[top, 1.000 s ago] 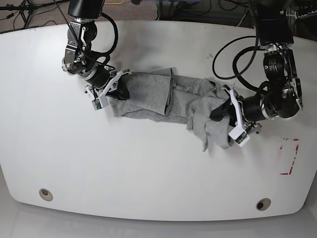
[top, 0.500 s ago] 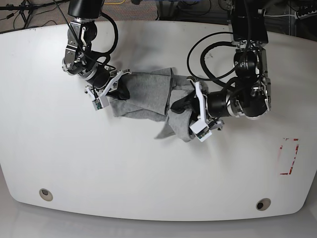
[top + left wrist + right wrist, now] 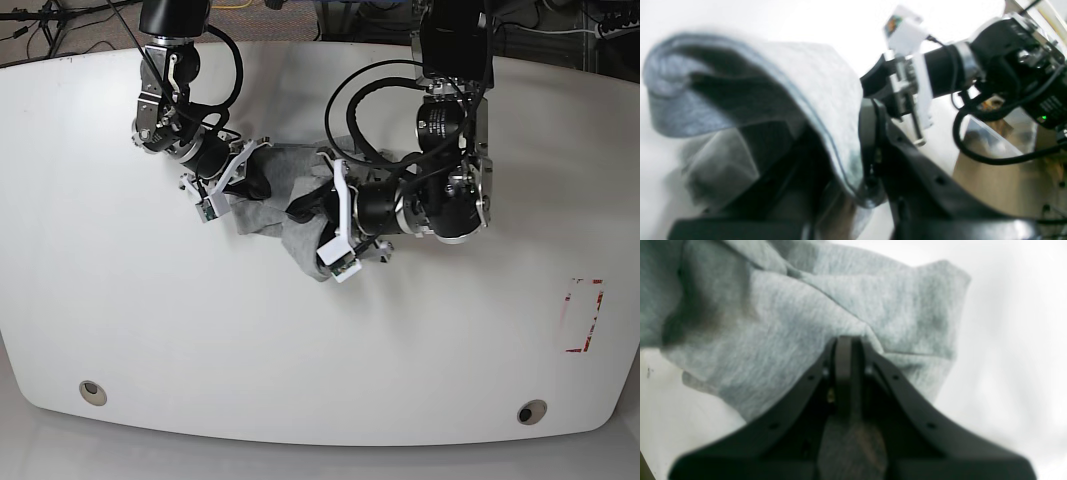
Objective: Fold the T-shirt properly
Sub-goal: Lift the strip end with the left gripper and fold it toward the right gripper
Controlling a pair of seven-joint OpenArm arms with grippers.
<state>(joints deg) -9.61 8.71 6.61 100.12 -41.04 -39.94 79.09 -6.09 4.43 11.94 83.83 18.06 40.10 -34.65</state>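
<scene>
The heather-grey T-shirt (image 3: pixel 300 248) lies bunched and doubled over near the table's middle, with no lettering showing. My right gripper (image 3: pixel 243 181), on the base view's left, is shut on one end of it. In the right wrist view the jaws (image 3: pixel 844 348) pinch a fold of the grey cloth (image 3: pixel 773 323). My left gripper (image 3: pixel 308 208) is shut on the other end, close beside the right gripper. In the left wrist view the cloth (image 3: pixel 820 80) drapes over the gripper (image 3: pixel 868 146), and the right arm (image 3: pixel 940 73) is just beyond.
The white table (image 3: pixel 150 330) has a red marked rectangle (image 3: pixel 585 315) at the right and two round holes (image 3: pixel 92 391) (image 3: pixel 531 411) near the front edge. Cables loop around both arms (image 3: pixel 345 95). The table's back edge has stands and wires behind it.
My left arm has swept across to the base view's left, carrying its end of the shirt over towards the right gripper. The shirt went from stretched out to doubled up. The right gripper barely moved.
</scene>
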